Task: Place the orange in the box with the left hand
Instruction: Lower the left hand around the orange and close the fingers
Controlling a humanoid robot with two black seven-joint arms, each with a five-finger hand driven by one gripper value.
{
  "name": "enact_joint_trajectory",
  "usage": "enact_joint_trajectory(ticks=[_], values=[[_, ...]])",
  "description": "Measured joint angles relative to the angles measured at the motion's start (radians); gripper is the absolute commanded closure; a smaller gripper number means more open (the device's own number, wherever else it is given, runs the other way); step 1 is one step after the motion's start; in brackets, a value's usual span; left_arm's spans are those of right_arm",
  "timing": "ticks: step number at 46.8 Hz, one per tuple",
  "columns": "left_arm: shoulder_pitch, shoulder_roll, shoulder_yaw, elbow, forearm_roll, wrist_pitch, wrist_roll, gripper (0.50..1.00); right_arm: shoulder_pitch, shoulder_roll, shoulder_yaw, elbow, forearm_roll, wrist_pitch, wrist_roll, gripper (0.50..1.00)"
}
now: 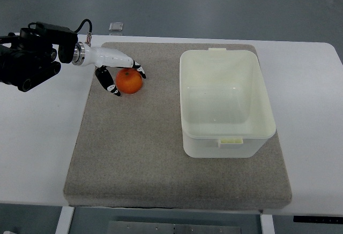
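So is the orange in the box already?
No, the orange sits on the mat by the left hand; the box holds nothing.

Bare grey felt mat (139, 153) lay open between the round orange fruit (129, 81) and the tall white plastic box (225, 137); only the box's near wall stood in the way.

Left hand (119, 73), fingers (113, 90) half-curled

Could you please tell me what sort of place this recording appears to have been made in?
Probably a robotics lab or test bench: a plain white table with a grey felt mat, one staged round orange beside an empty white plastic box, and the left robot hand reaching in over the mat.
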Motion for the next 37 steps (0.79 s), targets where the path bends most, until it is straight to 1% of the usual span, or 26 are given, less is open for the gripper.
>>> enact_joint_trajectory(ticks=[2, 5, 6, 8, 10, 37], values=[[0.000, -0.003, 0.001, 0.000, 0.000, 0.000, 0.000, 0.776, 0.000, 0.000, 0.000, 0.000, 0.000, 0.000, 0.000, 0.574], [0.000, -0.009, 0.001, 0.001, 0.000, 0.000, 0.000, 0.844, 0.000, 0.000, 0.000, 0.000, 0.000, 0.000, 0.000, 0.574], [0.000, -0.010, 0.001, 0.001, 0.001, 0.000, 0.000, 0.878, 0.000, 0.000, 0.000, 0.000, 0.000, 0.000, 0.000, 0.574], [0.000, -0.010, 0.001, 0.002, 0.002, -0.001, 0.000, 0.926, 0.000, 0.000, 0.000, 0.000, 0.000, 0.000, 0.000, 0.574], [-0.001, -0.010, 0.001, 0.003, 0.002, -0.001, 0.000, 0.996, 0.000, 0.000, 0.000, 0.000, 0.000, 0.000, 0.000, 0.574], [-0.002, -0.007, -0.031, 0.005, -0.058, -0.011, 0.000, 1.000, 0.000, 0.000, 0.001, 0.000, 0.000, 0.000, 0.000, 0.574]])
